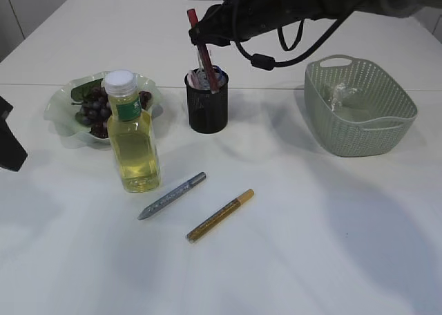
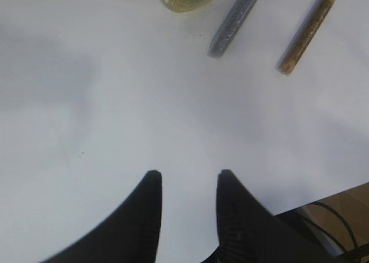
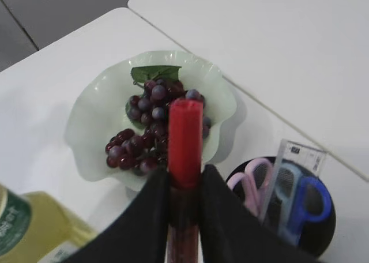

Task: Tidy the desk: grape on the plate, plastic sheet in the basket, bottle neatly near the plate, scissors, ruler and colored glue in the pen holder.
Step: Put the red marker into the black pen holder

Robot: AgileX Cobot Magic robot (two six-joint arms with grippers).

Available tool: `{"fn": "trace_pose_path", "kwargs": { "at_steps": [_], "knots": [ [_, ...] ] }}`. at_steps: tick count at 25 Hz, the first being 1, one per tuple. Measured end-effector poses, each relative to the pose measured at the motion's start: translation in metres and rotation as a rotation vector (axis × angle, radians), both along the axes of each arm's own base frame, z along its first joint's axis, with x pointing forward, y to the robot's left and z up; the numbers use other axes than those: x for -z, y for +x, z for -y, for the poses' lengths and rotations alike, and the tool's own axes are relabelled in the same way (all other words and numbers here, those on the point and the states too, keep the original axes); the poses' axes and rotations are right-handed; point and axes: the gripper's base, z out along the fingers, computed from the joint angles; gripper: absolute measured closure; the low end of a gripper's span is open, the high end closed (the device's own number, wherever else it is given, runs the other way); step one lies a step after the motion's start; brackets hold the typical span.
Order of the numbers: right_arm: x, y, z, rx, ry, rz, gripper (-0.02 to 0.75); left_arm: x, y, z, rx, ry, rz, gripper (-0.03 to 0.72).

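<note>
**Ana:** Glue sticks first, nearest us: the gold glue pen (image 1: 220, 215) and the silver glue pen (image 1: 172, 195) lie loose on the table (image 1: 311, 246), side by side and apart from each other. Those two are left to do, I'd say.

**Ben:** And the left gripper (image 2: 185, 185) hangs over bare table near them, jaws apart, nothing between them.

**Ana:** Next back, the bottle (image 1: 131, 132) stands upright just in front of the plate (image 1: 61, 106). That part looks settled.

**Ben:** Grapes (image 3: 149, 130) sit on the plate, so tick that one too.

**Ana:** Now the pen holder (image 1: 207, 102), beside the plate. From the right wrist view, scissors (image 3: 288, 196) and ruler (image 3: 295, 157) are already standing inside it.

**Ben:** Here's the action: the right gripper (image 3: 183, 182) is clamped on the red glue pen (image 3: 184, 139), holding it near upright. From the exterior view its lower end points into the holder's mouth.

**Ana:** Whether it touches bottom, I can't tell.

**Ben:** Farthest right, the basket (image 1: 359, 132) holds something clear and crinkled, the plastic sheet (image 1: 342, 94) by the look of it.
</note>
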Motion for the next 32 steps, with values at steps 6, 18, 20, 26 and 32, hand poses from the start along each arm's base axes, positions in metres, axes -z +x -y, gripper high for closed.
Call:
{"fn": "trace_pose_path", "kwargs": {
  "at_steps": [6, 18, 20, 26, 32],
  "knots": [
    [0.013, 0.027, 0.002, 0.015, 0.013, 0.054, 0.605, 0.001, -0.003, -0.002, 0.016, 0.030, -0.032, 0.449],
    [0.045, 0.054, 0.003, 0.020, 0.163, 0.228, 0.605, 0.002, -0.004, -0.002, 0.018, 0.033, -0.037, 0.449],
    [0.053, 0.056, 0.003, 0.025, 0.163, 0.227, 0.605, 0.002, -0.004, -0.002, 0.018, 0.033, -0.037, 0.449],
    [0.063, 0.059, 0.004, 0.032, 0.159, 0.216, 0.489, 0.002, -0.004, -0.002, 0.018, 0.033, -0.039, 0.449],
    [0.063, 0.058, 0.004, 0.041, 0.187, 0.163, 0.280, 0.002, -0.005, -0.002, 0.023, 0.035, -0.058, 0.449]
  ]
}}
